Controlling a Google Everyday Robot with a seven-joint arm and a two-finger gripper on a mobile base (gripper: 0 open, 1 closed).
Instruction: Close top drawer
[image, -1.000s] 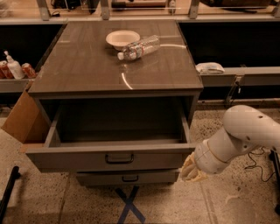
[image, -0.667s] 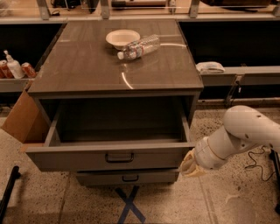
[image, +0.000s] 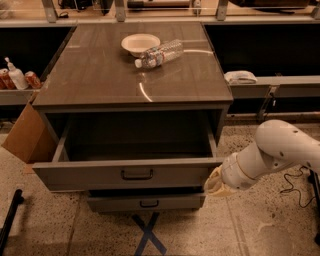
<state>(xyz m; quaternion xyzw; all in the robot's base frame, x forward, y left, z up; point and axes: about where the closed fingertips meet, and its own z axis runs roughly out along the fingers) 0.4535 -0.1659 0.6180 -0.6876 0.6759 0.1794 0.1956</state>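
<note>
The top drawer (image: 90, 173) is a wide grey-brown drawer pulled well out of the cabinet, its deep box dark and empty, with a small dark handle (image: 137, 174) at the centre of its front. My gripper (image: 215, 182) is at the end of the white arm (image: 280, 150), right at the right end of the drawer front, touching or nearly touching it. Below, a shorter drawer (image: 145, 202) sticks out slightly.
On the cabinet top (image: 100, 75) lie a white bowl (image: 140, 44) and a plastic water bottle (image: 160, 53) on its side. A cardboard box (image: 27, 135) leans at the left. Bottles and cans (image: 15, 77) stand on the left shelf. Blue tape X (image: 148, 234) marks the floor.
My gripper has moved a little left, toward the right end of the drawer front. The drawer has gone in a little, but is still far out.
</note>
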